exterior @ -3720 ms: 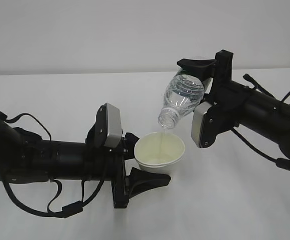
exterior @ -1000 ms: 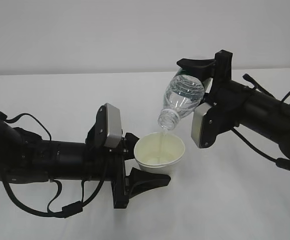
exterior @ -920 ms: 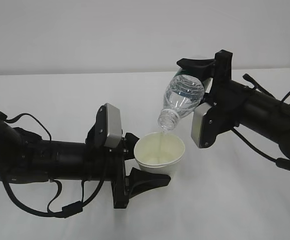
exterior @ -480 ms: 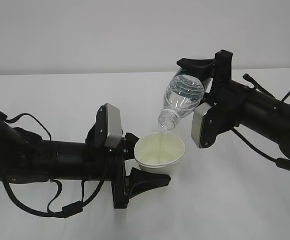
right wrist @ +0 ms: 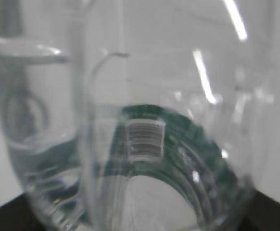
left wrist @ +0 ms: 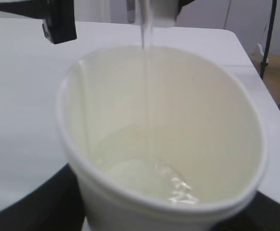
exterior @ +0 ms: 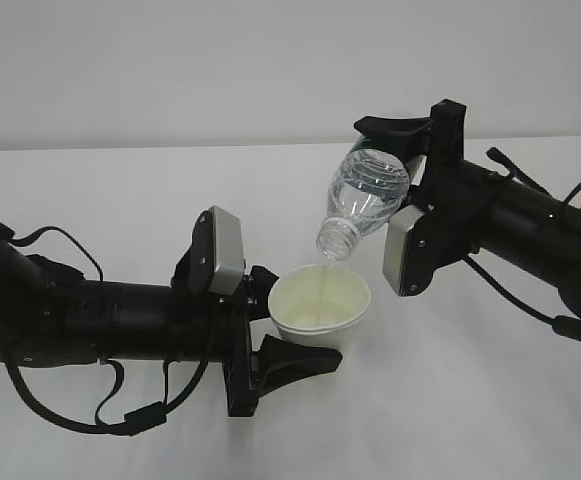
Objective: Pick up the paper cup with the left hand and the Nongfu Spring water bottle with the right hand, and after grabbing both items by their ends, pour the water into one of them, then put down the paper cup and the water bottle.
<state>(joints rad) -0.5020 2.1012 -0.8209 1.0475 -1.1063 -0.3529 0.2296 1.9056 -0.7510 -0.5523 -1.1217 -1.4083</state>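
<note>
The off-white paper cup [exterior: 320, 303] is held a little above the table, and my left gripper [exterior: 292, 322] is shut on its lower part. My right gripper [exterior: 397, 160] is shut on the base end of the clear Nongfu Spring water bottle [exterior: 365, 198], which is tipped neck-down over the cup. A thin stream of water [exterior: 322, 272] runs from the mouth into the cup. In the left wrist view the cup [left wrist: 188, 110] fills the frame, with the stream [left wrist: 147, 96] landing in a shallow pool [left wrist: 144, 173]. In the right wrist view the bottle [right wrist: 144, 96] shows its green label [right wrist: 202, 139].
The white table [exterior: 120, 190] spreads round both arms, with a pale wall behind it. Its right edge [left wrist: 255, 67] shows in the left wrist view, with floor and a black cable beyond. The right arm's grey plate [exterior: 402, 250] hangs close beside the cup.
</note>
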